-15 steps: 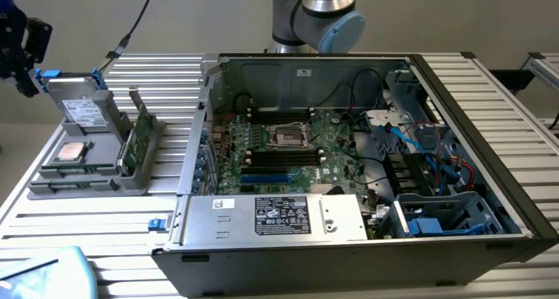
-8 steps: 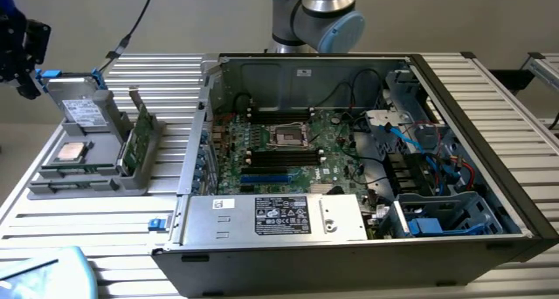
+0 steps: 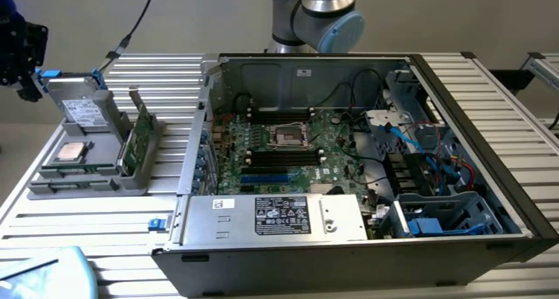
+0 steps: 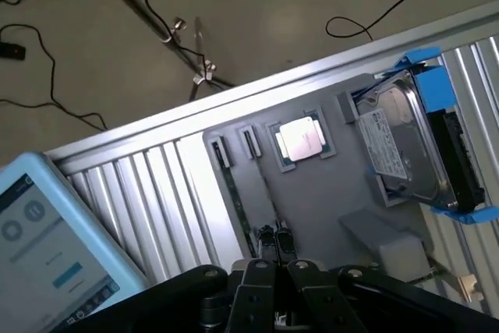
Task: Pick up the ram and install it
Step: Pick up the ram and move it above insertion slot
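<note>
The ram [image 3: 133, 147] is being held upright on its edge in a slot of the grey holder [image 3: 103, 148], beside the processor chip [image 3: 70, 153] and the blue-tabbed drive [image 3: 83, 109]. The holder is being carried by the bench [image 3: 88, 227], to the exterior view's left of the open computer case [image 3: 349, 148]. The hand [image 4: 273, 244] is being held above the holder with its fingers pressed together, well apart from the ram.

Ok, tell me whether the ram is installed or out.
Out: the ram stands on edge in the grey holder beside the open computer case.
</note>
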Robot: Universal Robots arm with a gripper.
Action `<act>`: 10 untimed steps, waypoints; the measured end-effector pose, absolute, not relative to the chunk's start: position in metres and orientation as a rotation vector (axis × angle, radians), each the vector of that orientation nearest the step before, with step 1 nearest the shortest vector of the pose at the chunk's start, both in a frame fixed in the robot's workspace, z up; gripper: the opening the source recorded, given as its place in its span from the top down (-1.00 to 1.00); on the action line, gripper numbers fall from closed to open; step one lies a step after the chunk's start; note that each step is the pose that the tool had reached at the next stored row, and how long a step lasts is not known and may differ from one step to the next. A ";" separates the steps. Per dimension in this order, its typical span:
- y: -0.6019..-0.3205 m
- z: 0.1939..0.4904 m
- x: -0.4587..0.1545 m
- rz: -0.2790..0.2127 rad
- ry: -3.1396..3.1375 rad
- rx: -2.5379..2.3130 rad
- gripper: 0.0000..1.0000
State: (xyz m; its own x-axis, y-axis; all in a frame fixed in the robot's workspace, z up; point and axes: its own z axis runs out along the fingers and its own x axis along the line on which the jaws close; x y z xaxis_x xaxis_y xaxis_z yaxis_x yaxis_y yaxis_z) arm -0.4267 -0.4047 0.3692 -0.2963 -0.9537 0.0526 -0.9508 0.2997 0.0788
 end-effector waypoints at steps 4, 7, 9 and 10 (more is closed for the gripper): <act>-0.405 0.367 -0.427 -0.044 -2.392 1.895 0.79; -0.405 0.366 -0.427 -0.040 -2.338 1.960 0.79; -0.405 0.365 -0.427 -0.037 -2.302 2.002 0.79; -0.405 0.364 -0.427 -0.036 -2.285 2.021 0.79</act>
State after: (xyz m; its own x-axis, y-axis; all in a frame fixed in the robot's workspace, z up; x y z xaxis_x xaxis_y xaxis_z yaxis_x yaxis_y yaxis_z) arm -0.4267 -0.4047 0.3645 -0.1198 -0.9914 0.0522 -0.9893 0.1236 0.0774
